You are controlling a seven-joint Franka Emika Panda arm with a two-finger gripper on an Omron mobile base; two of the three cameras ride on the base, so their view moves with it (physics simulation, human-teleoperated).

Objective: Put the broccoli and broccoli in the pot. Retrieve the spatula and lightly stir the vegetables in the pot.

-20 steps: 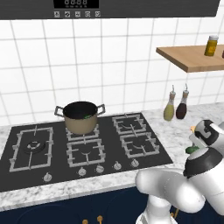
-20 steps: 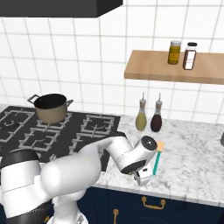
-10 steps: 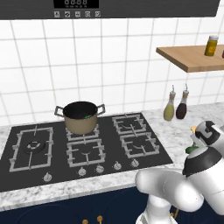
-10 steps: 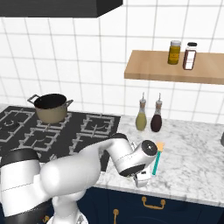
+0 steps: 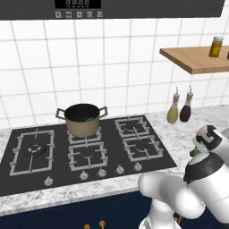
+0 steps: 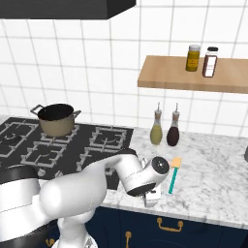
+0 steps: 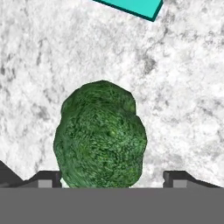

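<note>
A dark green lumpy broccoli (image 7: 101, 135) lies on the marble counter, right under my hand. My gripper (image 7: 111, 180) is open and straddles it, one fingertip (image 7: 46, 179) on either side, with a small gap on the right. In the right base view the gripper (image 6: 151, 197) points down at the counter's front edge, just left of the spatula (image 6: 173, 178). A corner of the spatula's teal handle (image 7: 131, 6) also lies beyond the floret. The tan pot (image 5: 80, 127) (image 6: 57, 127) stands on the hob's back burner, with a bit of green (image 5: 88, 118) inside.
An olive bottle (image 6: 156, 130) and a dark bottle (image 6: 173, 131) stand at the wall behind the spatula. A wooden shelf (image 6: 193, 78) with two jars hangs above them. The black hob (image 5: 89, 150) lies left of the counter.
The hand has sunk a little toward the counter beside the spatula. Pot, bottles and spatula have not moved.
</note>
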